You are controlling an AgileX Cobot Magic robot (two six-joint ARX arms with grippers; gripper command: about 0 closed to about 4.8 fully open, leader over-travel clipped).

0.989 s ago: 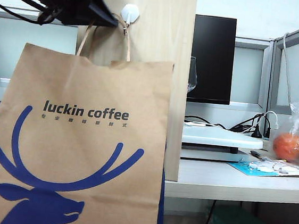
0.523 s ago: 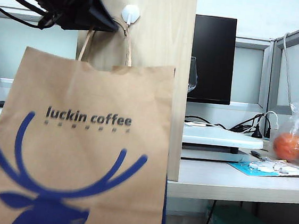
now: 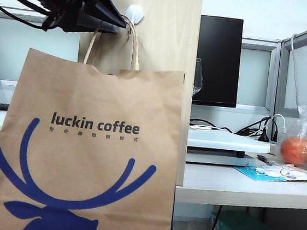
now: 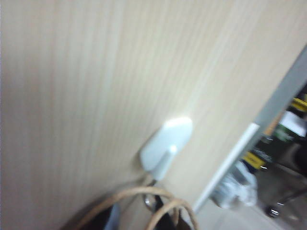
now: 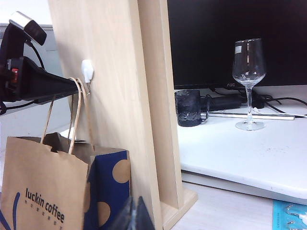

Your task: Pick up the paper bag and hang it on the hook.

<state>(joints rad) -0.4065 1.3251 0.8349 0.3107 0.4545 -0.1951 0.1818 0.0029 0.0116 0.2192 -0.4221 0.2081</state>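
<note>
Bag first, since it fills most of the exterior view: the paper bag is seen hanging in front of the wooden board, its twisted handles looped up to the hook at about 12 o'clock from the bag's top edge. The "luckin coffee" print and blue antlers are turned toward the camera, and a navy dotted side is shown in the right wrist view.

Left gripper is moving slowly just at 9 o'clock of the hook, right beside the handle loops. Its fingers look slightly parted with the handles running close by, but whether anything is actually pinched can't be told from these shots. In the left wrist view the hook base and both handle loops are caught, pretty blurry.

Right gripper is only glimpsed as dark fingertips pressed together, closed on nothing, low near the board's foot.

A wine glass is stood on the white table at 3 o'clock of the board.
</note>
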